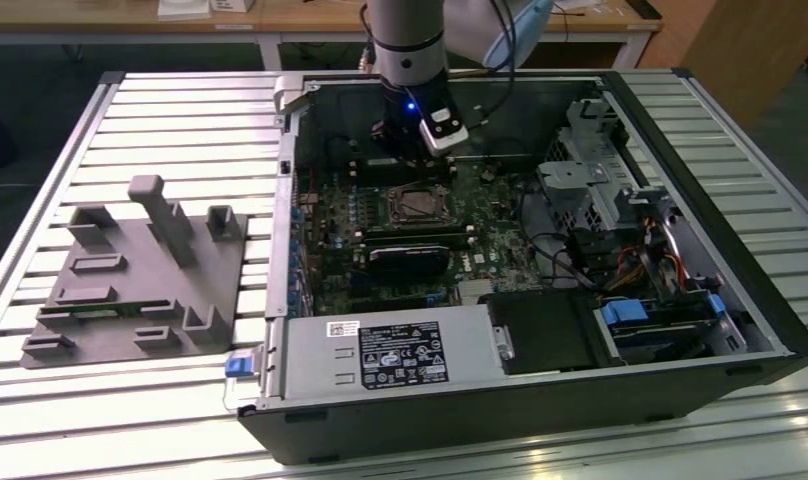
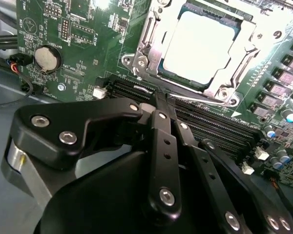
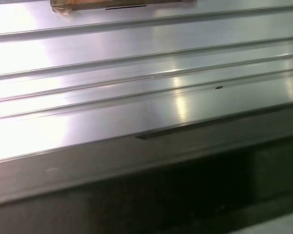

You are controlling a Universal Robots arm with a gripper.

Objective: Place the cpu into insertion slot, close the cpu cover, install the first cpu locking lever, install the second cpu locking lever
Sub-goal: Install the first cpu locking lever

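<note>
Just past the slot (image 1: pixel 415 205), on its side toward the far wall of the open case (image 1: pixel 724 330), the gripper (image 1: pixel 407 160) hangs from the arm (image 1: pixel 407 40), low over the green board (image 1: pixel 337 215). In the second wrist view the gripper (image 2: pixel 159 103) shows its black links drawn in so that the jaws stand together, with nothing held between them. Its tip sits over the long black connectors (image 2: pixel 210 126) that run just beside the slot (image 2: pixel 136 61), apart from its metal rim. The cpu (image 2: pixel 198 46) lies flat in the slot, its pale metal top glaring under the light. The cover (image 2: pixel 149 34) lies down around the cpu, its window framing that top. A round coin cell (image 2: pixel 48 57) sits on the board (image 2: pixel 78 29) well apart from the slot.

In the exterior view a black card (image 1: pixel 407 250) lies just beside the slot on the side opposite the gripper. A grey box with a white label (image 1: pixel 397 355) sits farther that way, against the case wall. Well apart from the slot, toward the exterior view's left and outside the case, a grey fixture (image 1: pixel 131 275) rests on the slatted table (image 1: pixel 177 110). The first wrist view looks along the table's bright slats (image 3: pixel 136 73), with a dark band (image 3: pixel 185 195) beside them.
</note>
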